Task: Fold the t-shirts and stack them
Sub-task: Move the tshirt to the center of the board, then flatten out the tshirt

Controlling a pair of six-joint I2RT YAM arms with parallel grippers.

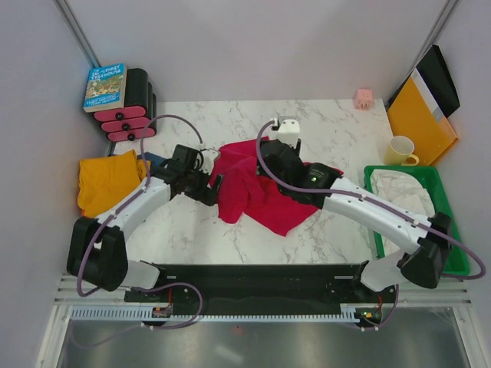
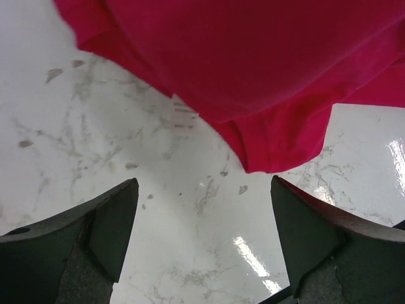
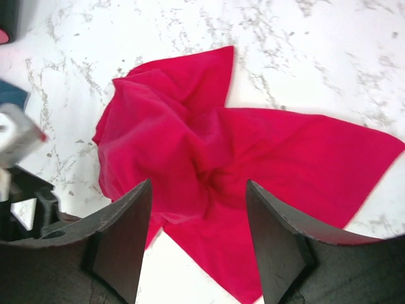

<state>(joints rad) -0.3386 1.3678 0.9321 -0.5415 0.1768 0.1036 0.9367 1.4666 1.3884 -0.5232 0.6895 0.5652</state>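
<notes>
A crimson red t-shirt [image 1: 257, 192] lies crumpled in the middle of the marble table [image 1: 337, 230]. In the right wrist view the red t-shirt [image 3: 209, 145] is twisted into folds at its centre. My left gripper [image 1: 213, 188] is low at the shirt's left edge. It is open in the left wrist view [image 2: 204, 209], with bare marble between the fingers and the red t-shirt's hem [image 2: 278, 139] just ahead. My right gripper [image 1: 278, 157] hovers over the shirt, open [image 3: 199, 209], holding nothing. An orange t-shirt [image 1: 107, 180] lies folded at the table's left edge.
A book [image 1: 105, 86] rests on a black and pink stack [image 1: 130, 111] at the back left. On the right are a green bin [image 1: 453, 230] with white cloth [image 1: 399, 192], a yellow mug [image 1: 400, 150] and an orange-yellow folder [image 1: 420, 115]. A small pink object [image 1: 363, 96] sits at the back.
</notes>
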